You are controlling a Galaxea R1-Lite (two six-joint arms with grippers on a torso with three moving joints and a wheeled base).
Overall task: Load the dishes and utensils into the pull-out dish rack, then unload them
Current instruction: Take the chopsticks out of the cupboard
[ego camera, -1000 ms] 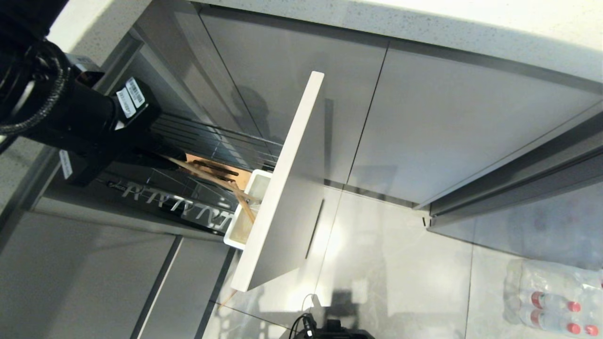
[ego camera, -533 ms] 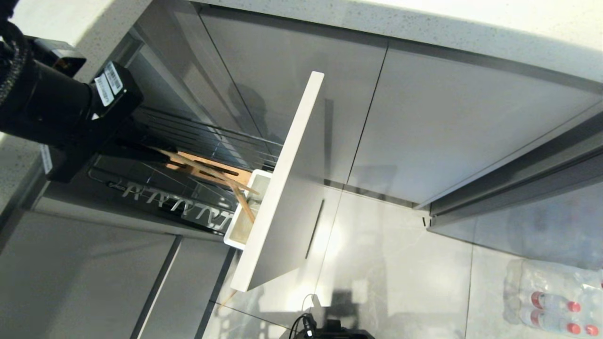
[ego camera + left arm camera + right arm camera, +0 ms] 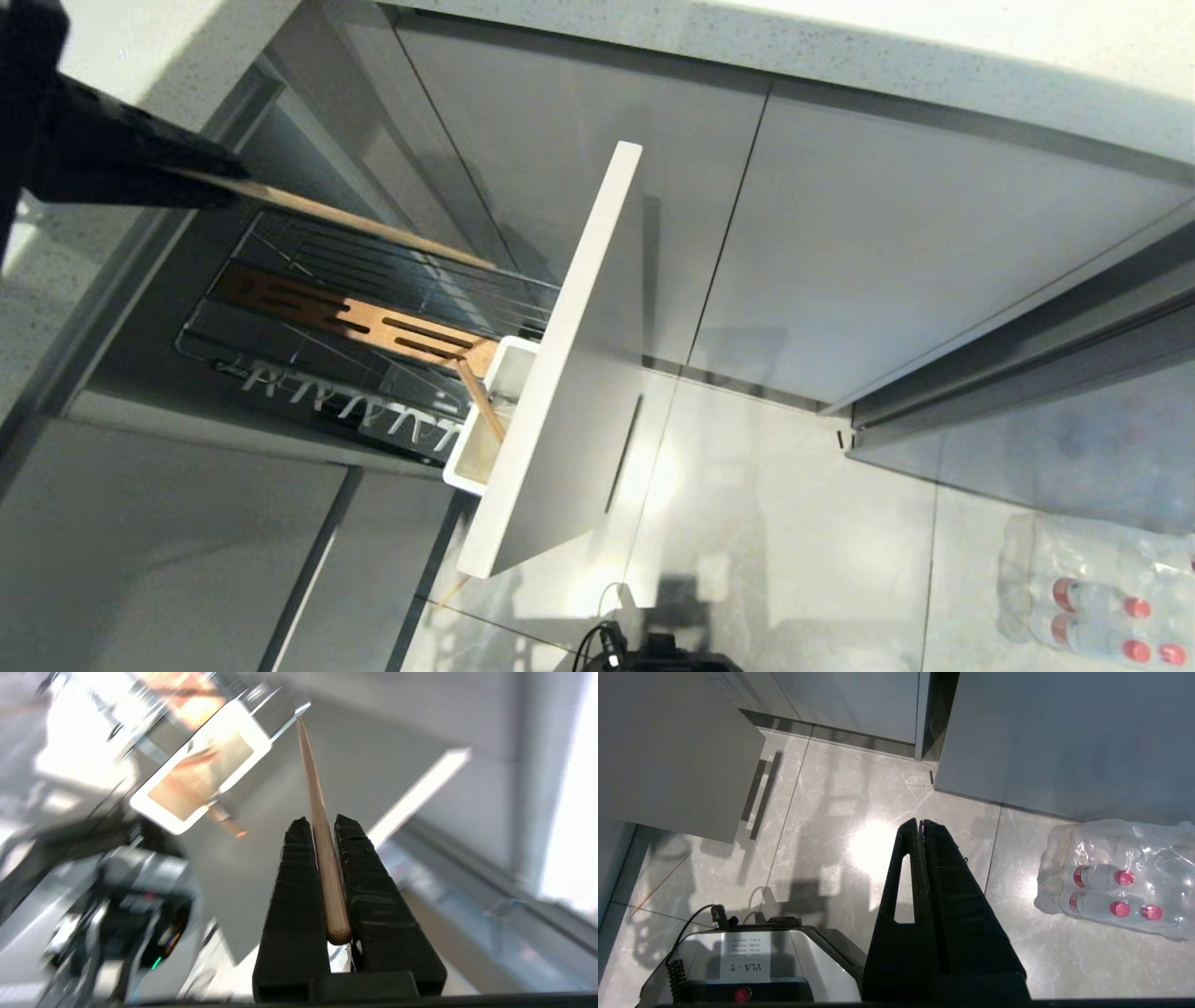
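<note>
Holding one chopstick point(image 3: 322, 835) clamped by its thick end in my left claw point(image 3: 320, 823), I see its long axis run straight out from the tips toward the utensil cup point(image 3: 490, 411), where the second chopstick point(image 3: 481, 401) leans. My right claw point(image 3: 920, 823) hangs pressed together, farther off.

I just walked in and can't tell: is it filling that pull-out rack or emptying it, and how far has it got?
Emptying, it seems. The pull-out rack shows no bowl, plate or spoon. The left claw is shut on one chopstick, lifted clear above the rack. A second chopstick leans in the white utensil cup, waiting its turn. Another stick lies on the floor. The right claw hangs shut and idle.
</note>
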